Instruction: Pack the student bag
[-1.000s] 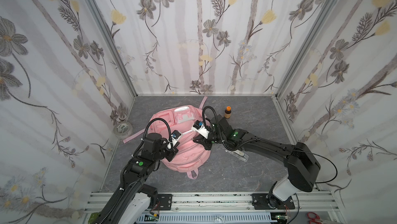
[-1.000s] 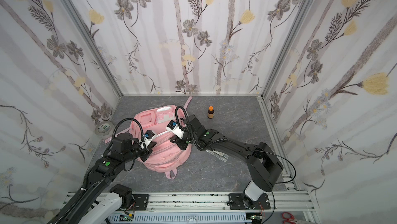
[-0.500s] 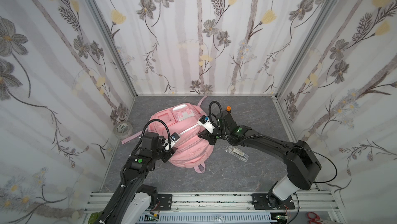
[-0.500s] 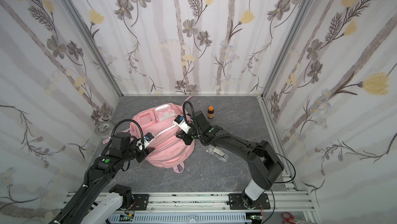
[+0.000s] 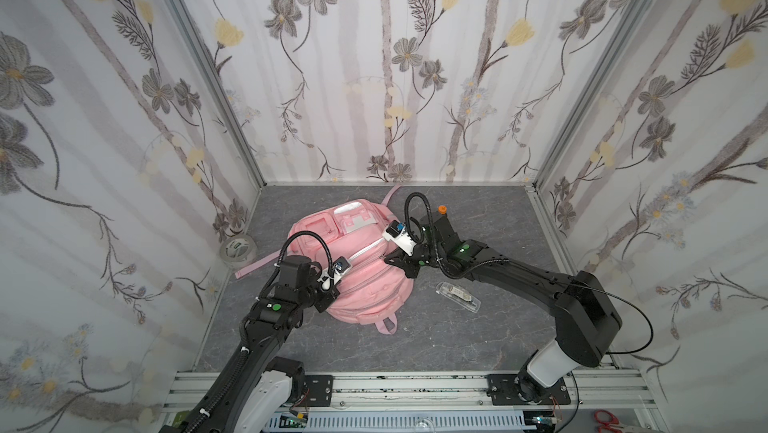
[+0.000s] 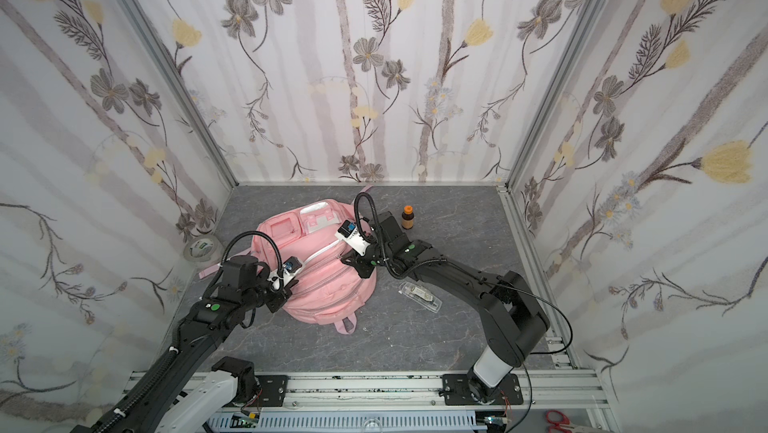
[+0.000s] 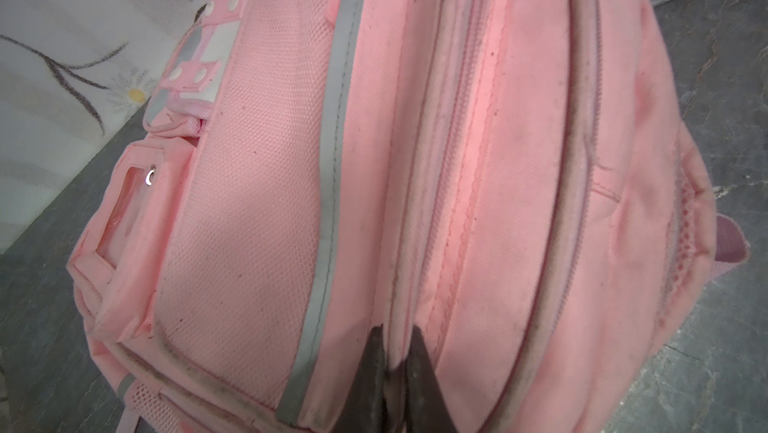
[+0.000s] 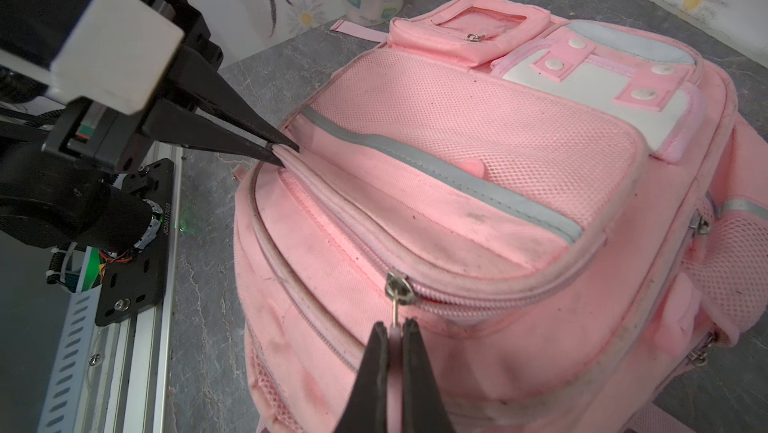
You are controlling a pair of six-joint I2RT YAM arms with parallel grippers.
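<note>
The student bag [image 5: 374, 293] lies front side up on the grey marbled floor [image 5: 457, 347], left of centre. Its carry loop points to the near rail and its small front pockets to the far wall. In both top views it sits between the two arms [image 6: 328, 293], and one pink strap trails off its left side toward a roll of clear tape [image 5: 237, 249] standing by the left wall. The left gripper [image 8: 279, 151] is at the bag's near-left shoulder. Its black fingers are pressed together and pinch a ridge of pink fabric along the zipper seam, and the left wrist view shows the same fold squeezed between the tips [image 7: 394, 362]. The right gripper [image 8: 395, 333] reaches across from the right onto the bag's upper right side. Its fingers are likewise closed, nipping the thin metal zipper pull [image 8: 397, 306], which hangs from the slider on the curved main zipper. A pale reflective strip crosses the mesh front panel just beyond that zipper. To the right of the bag, apart from it, a clear plastic case [image 5: 458, 296] lies flat on the floor. A small brown bottle with an orange cap [image 6: 407, 217] stands upright farther back, just beyond the right arm's wrist.
</note>
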